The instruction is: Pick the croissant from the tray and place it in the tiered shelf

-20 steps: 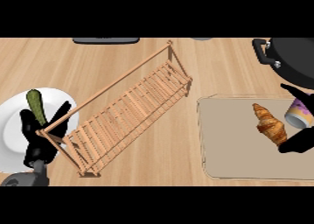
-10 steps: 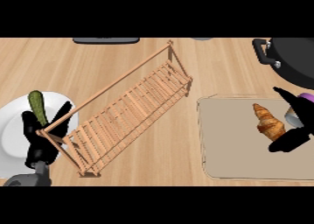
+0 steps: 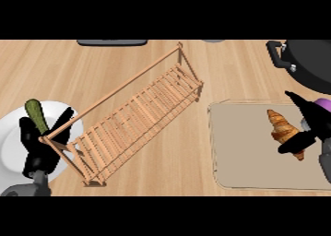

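right hand (image 3: 316,123): fingers spread open, thumb touching the croissant's lower end, holding nothing
croissant (image 3: 283,130): flat on the tray (image 3: 243,152), just left of the right hand
shelf (image 3: 137,122): well left of the right hand, slanting across the counter
left hand (image 3: 40,145): open, resting over the plate (image 3: 8,152) by the shelf's near end

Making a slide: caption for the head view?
Right hand reaching for croissant on tray; wooden tiered shelf alongside.
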Controlling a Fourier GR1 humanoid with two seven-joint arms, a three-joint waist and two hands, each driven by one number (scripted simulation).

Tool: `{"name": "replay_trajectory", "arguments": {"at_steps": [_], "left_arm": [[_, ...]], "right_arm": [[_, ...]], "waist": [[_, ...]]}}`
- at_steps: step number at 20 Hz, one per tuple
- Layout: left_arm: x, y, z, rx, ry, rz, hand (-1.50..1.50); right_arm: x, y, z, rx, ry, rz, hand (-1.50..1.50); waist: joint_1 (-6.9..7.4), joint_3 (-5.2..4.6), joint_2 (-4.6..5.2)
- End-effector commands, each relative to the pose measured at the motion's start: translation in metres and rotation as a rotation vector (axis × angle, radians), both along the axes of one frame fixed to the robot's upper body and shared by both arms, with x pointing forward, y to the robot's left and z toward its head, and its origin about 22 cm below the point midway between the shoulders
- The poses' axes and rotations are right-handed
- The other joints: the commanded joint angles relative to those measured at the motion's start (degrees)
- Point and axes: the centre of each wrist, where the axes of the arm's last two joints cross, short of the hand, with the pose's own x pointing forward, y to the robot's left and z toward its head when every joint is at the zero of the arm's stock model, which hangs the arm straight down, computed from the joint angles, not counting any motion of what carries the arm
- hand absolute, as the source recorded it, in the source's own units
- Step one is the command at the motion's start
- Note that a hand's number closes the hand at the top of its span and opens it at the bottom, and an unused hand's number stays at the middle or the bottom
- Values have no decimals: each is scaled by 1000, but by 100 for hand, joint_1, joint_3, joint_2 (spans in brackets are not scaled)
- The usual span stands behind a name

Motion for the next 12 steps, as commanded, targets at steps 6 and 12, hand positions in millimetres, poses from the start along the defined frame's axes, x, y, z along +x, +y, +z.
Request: {"name": "replay_trajectory", "arguments": {"at_steps": [6, 12], "left_arm": [[-8, -10, -16, -14, 32, -14, 0], [-4, 10, -15, -7, 39, -3, 0]], "right_arm": [[14, 7, -24, 22, -37, 34, -150], [4, -1, -44, -66, 135, 295, 150]], "waist": [[-11, -35, 28], [13, -34, 47]]}}
